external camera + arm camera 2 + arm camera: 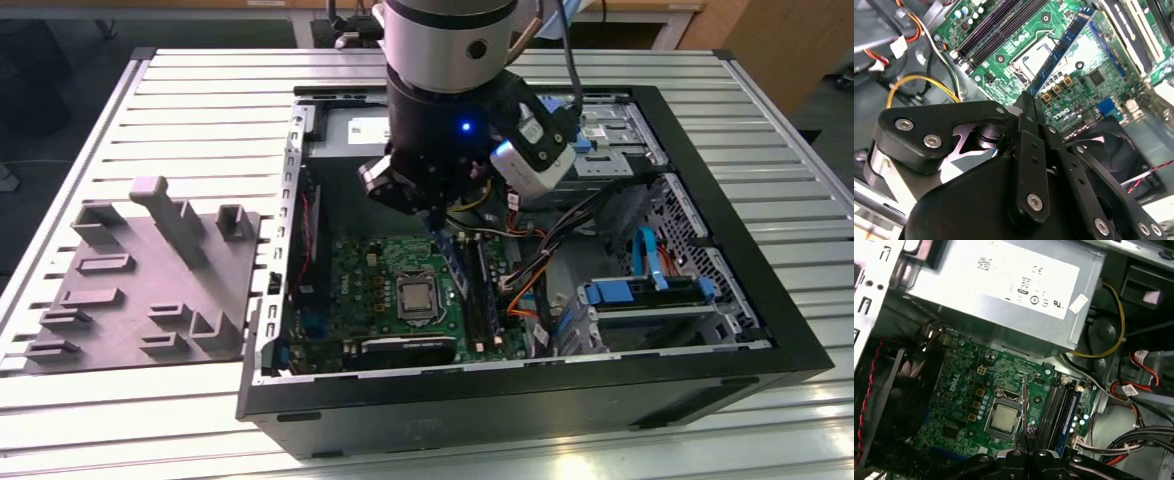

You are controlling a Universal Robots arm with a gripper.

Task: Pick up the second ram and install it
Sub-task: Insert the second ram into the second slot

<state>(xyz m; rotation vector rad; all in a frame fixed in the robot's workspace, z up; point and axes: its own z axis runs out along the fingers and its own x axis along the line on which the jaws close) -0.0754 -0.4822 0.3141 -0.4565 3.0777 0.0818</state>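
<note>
Green motherboard [964, 390] lies directly under your hand [1029, 102], inside the open computer case [534, 400] that takes up the middle of the ribbed metal worktop [200, 90] and reaches towards its edge on the exterior view's right. The grey holder tray [120, 300] sits apart from the case, by the worktop's edge on the exterior view's left, and the arm is well clear of it.

Your hand is closed tight on the second ram [1061, 47]. The black fingers [1026, 135] are pinched almost together on the thin stick, which juts out beyond them with its row of chips showing. In the first wrist view you see the stick edge-on, as a fine line hanging over the strip between the processor socket [1002, 419] and the memory slots [1056, 410]. It is above the board and just beside the slots, not in one. Its length runs roughly parallel to them in both wrist views.

By my reading the pick is done and you are in the install step — lining the stick up over its slot. Whether one slot already carries a stick I cannot tell for sure, though the one farthest from the socket shows a blue edge.

Seating it calls for a small sideways shift onto the right slot, the stick kept square and upright, then a straight, even press — any tilt risks jamming one end or missing the slot's latches. Mind the loose cables [534, 260] beside the slots.
</note>
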